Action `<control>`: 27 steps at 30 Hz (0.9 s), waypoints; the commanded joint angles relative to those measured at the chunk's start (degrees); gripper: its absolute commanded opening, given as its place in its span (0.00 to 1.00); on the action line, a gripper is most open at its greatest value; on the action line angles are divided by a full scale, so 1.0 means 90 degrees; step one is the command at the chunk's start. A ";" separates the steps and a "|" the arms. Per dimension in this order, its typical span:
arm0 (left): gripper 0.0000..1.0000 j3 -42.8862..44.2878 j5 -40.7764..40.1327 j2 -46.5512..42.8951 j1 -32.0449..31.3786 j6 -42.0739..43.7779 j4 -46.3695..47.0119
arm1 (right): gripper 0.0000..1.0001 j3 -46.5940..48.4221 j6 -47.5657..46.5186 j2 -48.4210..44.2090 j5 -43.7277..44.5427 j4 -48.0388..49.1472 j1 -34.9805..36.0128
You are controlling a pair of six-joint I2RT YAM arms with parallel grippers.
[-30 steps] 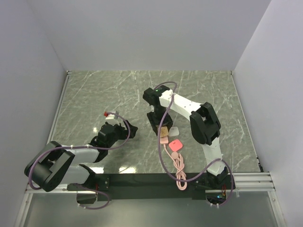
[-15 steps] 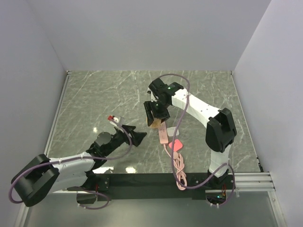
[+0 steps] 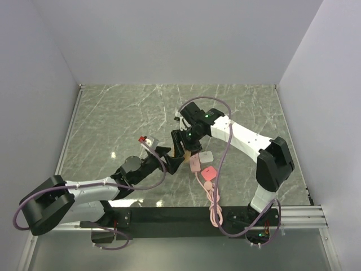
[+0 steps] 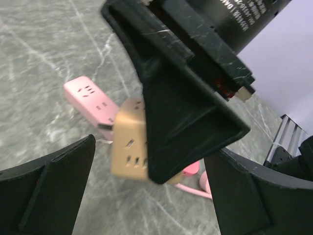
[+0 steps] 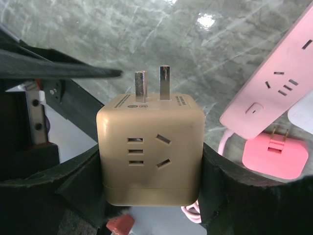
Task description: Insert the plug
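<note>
My right gripper (image 3: 184,145) is shut on the tan cube (image 5: 150,147) and holds it above the table, its two metal prongs (image 5: 152,84) pointing away from the wrist camera. The cube also shows in the top view (image 3: 185,152) and the left wrist view (image 4: 129,147). The coral-pink plug (image 3: 208,173) lies flat on the table, prongs up, beside the pale-pink power strip (image 3: 196,164); both show in the right wrist view, plug (image 5: 276,153) and strip (image 5: 270,97). My left gripper (image 3: 172,158) is open and empty, jaws spread just left of the cube (image 4: 151,196).
The strip's pink cord (image 3: 213,200) coils toward the near edge. A small white flat piece (image 3: 206,156) lies right of the strip. The marble table (image 3: 113,118) is walled at the left, back and right.
My left arm has reached right until its open jaws are next to the right gripper. The right gripper has carried the tan cube a little left, off the strip's end.
</note>
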 commanded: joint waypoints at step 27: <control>0.37 0.1120 -0.0392 0.1331 -0.0837 0.0215 -0.0249 | 0.00 -0.0336 0.0122 -0.1366 -0.0316 0.0738 0.0013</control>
